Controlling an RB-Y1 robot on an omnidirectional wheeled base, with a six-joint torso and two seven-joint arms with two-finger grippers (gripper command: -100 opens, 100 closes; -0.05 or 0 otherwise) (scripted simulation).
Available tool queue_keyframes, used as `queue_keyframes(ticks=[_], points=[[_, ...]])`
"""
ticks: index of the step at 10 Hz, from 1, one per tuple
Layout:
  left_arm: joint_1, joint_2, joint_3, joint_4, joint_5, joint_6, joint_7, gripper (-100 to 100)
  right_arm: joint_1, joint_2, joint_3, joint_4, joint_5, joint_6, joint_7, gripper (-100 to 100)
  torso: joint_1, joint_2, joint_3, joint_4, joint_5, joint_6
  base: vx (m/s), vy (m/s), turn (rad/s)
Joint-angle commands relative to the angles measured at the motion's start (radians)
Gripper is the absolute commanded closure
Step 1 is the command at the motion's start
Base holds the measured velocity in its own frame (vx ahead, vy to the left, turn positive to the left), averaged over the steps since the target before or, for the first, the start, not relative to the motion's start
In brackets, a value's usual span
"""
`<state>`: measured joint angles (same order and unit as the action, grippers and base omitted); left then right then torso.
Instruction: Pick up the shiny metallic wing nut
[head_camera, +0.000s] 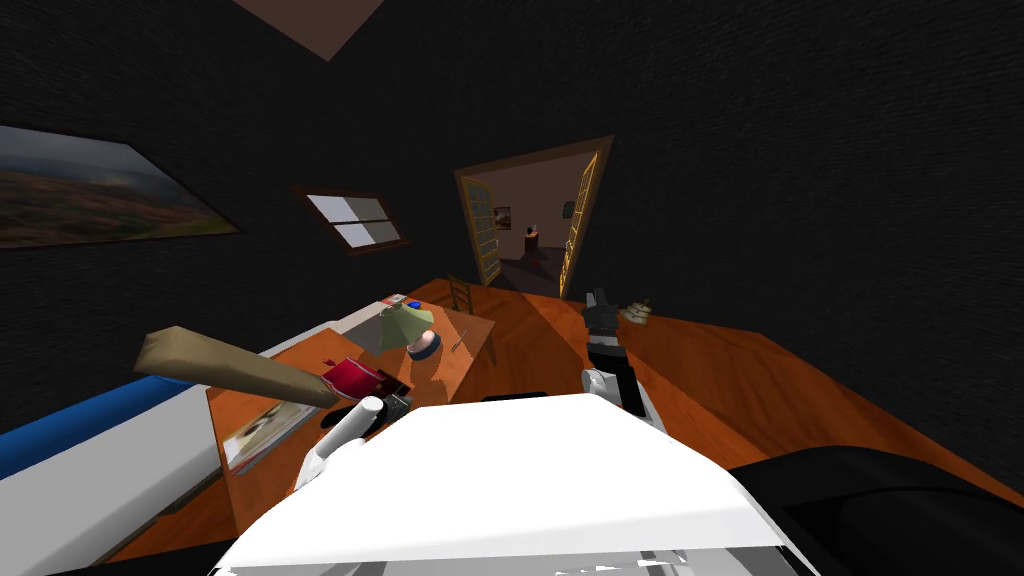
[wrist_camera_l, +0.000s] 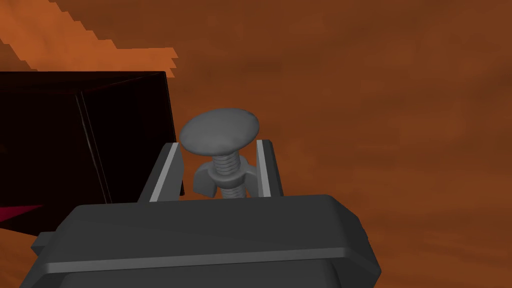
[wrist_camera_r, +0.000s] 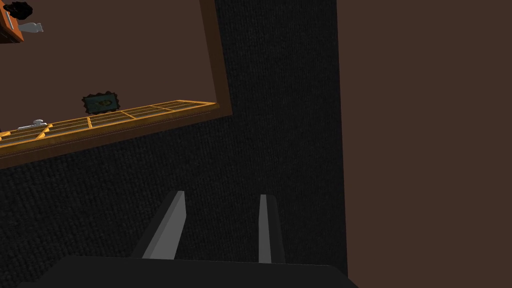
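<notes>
Left gripper: fingers stand apart, one on each side of the grey wing nut, not visibly clamped on it. The nut is threaded on a round-headed bolt, just beside the dark red box, over the orange-brown surface. Right gripper: well away from the box, fingers spread.

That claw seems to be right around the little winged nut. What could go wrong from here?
1. The wing nut sits on a bolt between the left end effector's open fingers. Closing might catch the bolt's wide head instead, or the thin fingers might let the small part slip.
2. One of them stands close beside a dark box, so a sideways shift could bump it.
</notes>
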<state>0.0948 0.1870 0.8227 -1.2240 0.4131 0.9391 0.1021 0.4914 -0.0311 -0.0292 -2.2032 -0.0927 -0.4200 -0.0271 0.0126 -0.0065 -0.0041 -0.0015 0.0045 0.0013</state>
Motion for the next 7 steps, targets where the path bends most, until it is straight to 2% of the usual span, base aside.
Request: queue_keyframes(ticks=[1, 2, 3, 5, 6, 7], points=[[0.0, 0.0, 0.0, 0.0, 0.0, 0.0, 0.0, 100, 0.0, 0.0, 0.0, 0.0, 0.0, 0.0, 0.0, 0, 0.0, 0.0, 0.0, 0.0, 0.0, 0.0, 0.0, 0.0, 0.0], [0.0, 0.0, 0.0, 0.0, 0.0, 0.0, 0.0, 0, 0.0, 0.0, 0.0, 0.0, 0.0, 0.0, 0.0, 0, 0.0, 0.0, 0.0, 0.0, 0.0, 0.0, 0.0, 0.0, 0.0], [0.008, 0.007, 0.016, -0.034, 0.005, 0.036, -0.001, 100, 0.0, 0.0, 0.0, 0.0, 0.0, 0.0, 0.0, 0, 0.0, 0.0, 0.0, 0.0, 0.0, 0.0, -0.008, -0.029, -0.039], [0.016, 0.013, 0.032, -0.064, 0.01, 0.071, -0.002, 100, 0.0, 0.0, 0.0, 0.0, 0.0, 0.0, 0.0, 0, -0.003, 0.001, 0.001, 0.0, -0.001, 0.0, -0.01, -0.044, -0.024], [0.013, 0.01, 0.025, -0.054, 0.007, 0.056, 0.0, 100, 0.0, 0.0, 0.0, 0.0, 0.0, 0.0, 0.0, 0, -0.004, 0.001, 0.001, 0.0, -0.001, 0.0, -0.007, -0.022, 0.002], [0.013, 0.01, 0.027, -0.055, 0.008, 0.06, -0.001, 0, 0.0, 0.0, 0.0, 0.0, 0.0, 0.0, 0.0, 0, -0.002, 0.001, 0.001, 0.0, -0.001, 0.0, 0.0, 0.0, 0.0]])
